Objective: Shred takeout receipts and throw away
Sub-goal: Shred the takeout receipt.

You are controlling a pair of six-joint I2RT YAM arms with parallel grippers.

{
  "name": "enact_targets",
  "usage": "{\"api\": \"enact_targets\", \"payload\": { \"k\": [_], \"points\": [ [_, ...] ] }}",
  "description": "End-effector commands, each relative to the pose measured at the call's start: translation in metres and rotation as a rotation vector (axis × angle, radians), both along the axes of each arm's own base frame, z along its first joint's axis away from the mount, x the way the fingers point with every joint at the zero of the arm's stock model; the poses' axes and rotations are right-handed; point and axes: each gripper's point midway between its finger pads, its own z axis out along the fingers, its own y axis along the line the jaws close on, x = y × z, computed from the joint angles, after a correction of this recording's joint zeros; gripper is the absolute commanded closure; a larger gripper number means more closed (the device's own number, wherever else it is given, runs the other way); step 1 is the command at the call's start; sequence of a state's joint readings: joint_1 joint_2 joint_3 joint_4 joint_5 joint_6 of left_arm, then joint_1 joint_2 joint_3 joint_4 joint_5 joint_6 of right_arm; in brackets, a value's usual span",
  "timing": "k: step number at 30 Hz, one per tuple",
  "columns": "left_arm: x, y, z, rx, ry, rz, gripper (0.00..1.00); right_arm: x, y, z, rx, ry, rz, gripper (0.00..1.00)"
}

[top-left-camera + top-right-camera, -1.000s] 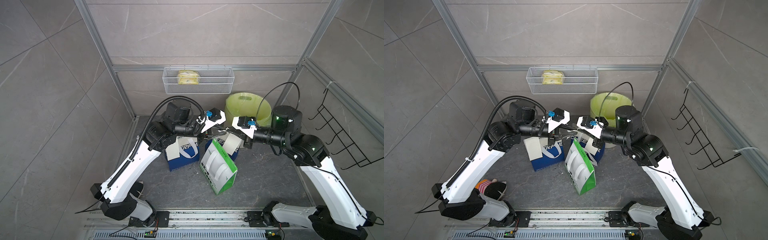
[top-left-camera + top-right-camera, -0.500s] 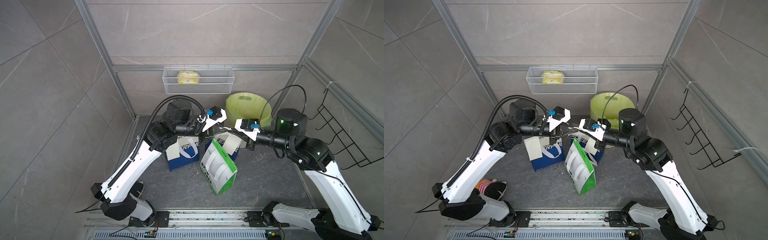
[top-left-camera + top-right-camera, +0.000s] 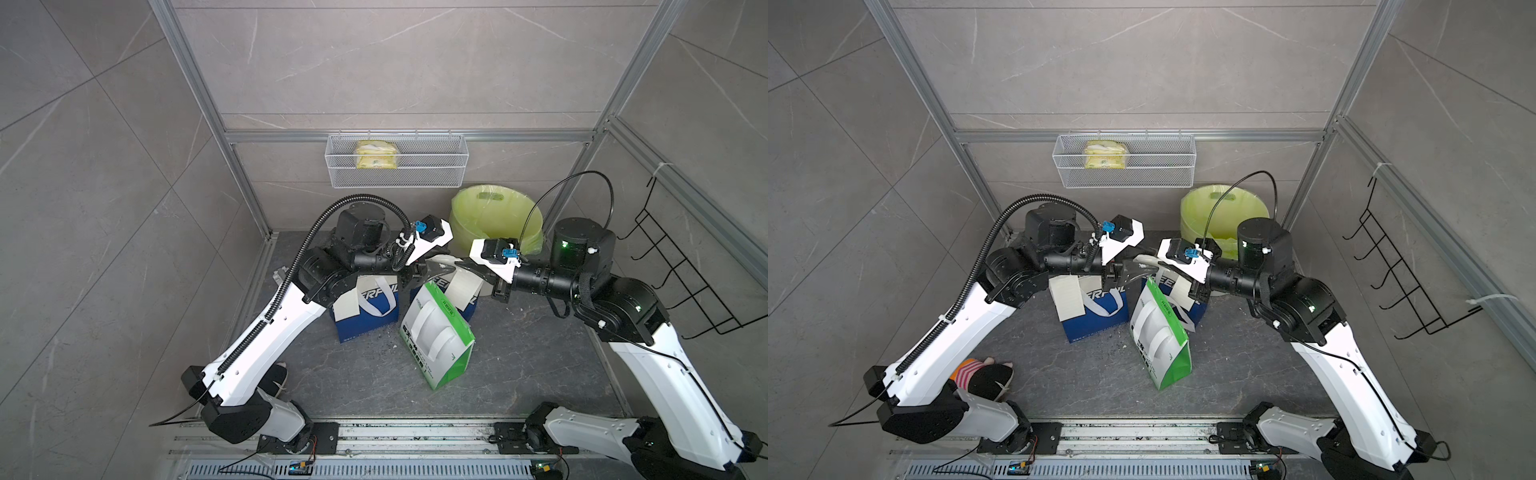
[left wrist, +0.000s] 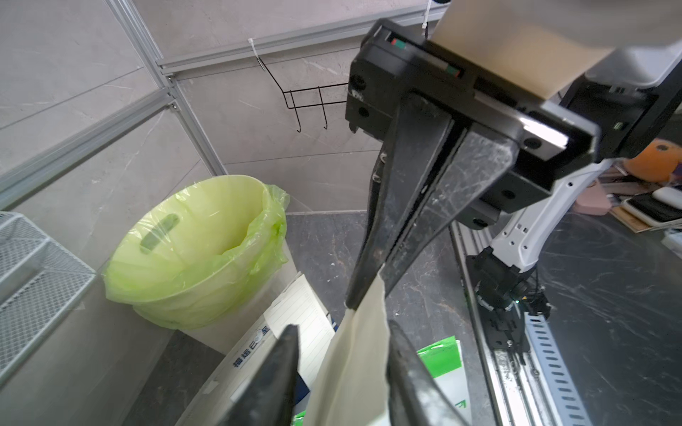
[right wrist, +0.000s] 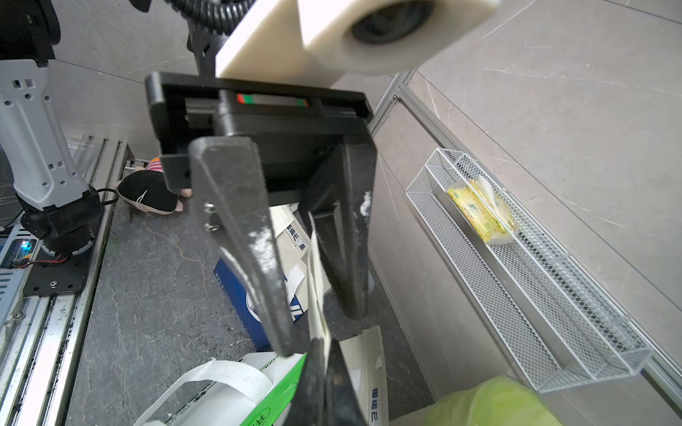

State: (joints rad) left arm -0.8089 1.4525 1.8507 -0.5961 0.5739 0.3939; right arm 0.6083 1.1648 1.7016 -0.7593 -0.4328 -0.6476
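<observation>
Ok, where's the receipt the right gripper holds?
Mid-scene in both top views, above the green-and-white bag: the receipt is pinched by the right gripper, its free end between the left gripper's open fingers.

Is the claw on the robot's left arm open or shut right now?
Open: the black fingers of the left gripper stand apart, the thin white paper receipt between them; the shut right gripper pinches it.

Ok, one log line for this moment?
left gripper: open, straddling receipt | right gripper: shut on receipt | receipt: midair above paper bags, not in bin
</observation>
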Motion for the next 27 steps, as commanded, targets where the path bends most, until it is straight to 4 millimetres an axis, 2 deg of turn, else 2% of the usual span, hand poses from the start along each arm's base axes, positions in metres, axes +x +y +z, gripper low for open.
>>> {"api": "enact_targets", "payload": {
  "k": [1, 3, 7, 8, 10, 12, 17, 21, 27],
  "points": [
    [-0.009, 0.007, 0.025, -0.061, -0.05, -0.011, 0.74, -0.004, -0.001, 0.008, 0.015, -0.015, 0.002, 1.0],
    [-0.012, 0.008, 0.028, -0.068, -0.056, -0.017, 0.76, -0.003, -0.002, 0.006, 0.006, -0.019, -0.007, 1.0],
    [-0.016, 0.009, 0.028, -0.073, -0.047, -0.037, 0.73, -0.003, -0.003, 0.004, 0.001, -0.017, -0.01, 1.0],
    [-0.018, 0.009, 0.028, -0.075, -0.044, -0.045, 0.77, -0.003, -0.003, 0.004, 0.001, -0.017, -0.011, 1.0],
    [-0.021, 0.01, 0.028, -0.078, -0.043, -0.056, 0.92, -0.003, -0.003, 0.003, -0.003, -0.02, -0.011, 1.0],
    [-0.024, 0.012, 0.031, -0.088, -0.048, -0.061, 1.0, -0.001, -0.005, 0.001, -0.015, -0.032, -0.02, 1.0],
    [-0.025, 0.016, 0.039, -0.135, -0.025, -0.065, 1.0, -0.002, -0.01, -0.006, -0.033, -0.126, -0.027, 1.0],
    [-0.019, 0.017, 0.043, -0.172, 0.086, -0.104, 1.0, -0.007, -0.013, -0.005, -0.018, -0.22, -0.021, 1.0],
    [0.011, 0.028, 0.063, -0.309, 0.286, -0.175, 1.0, -0.016, -0.016, -0.013, -0.055, -0.334, 0.0, 1.0]
  ]
}}
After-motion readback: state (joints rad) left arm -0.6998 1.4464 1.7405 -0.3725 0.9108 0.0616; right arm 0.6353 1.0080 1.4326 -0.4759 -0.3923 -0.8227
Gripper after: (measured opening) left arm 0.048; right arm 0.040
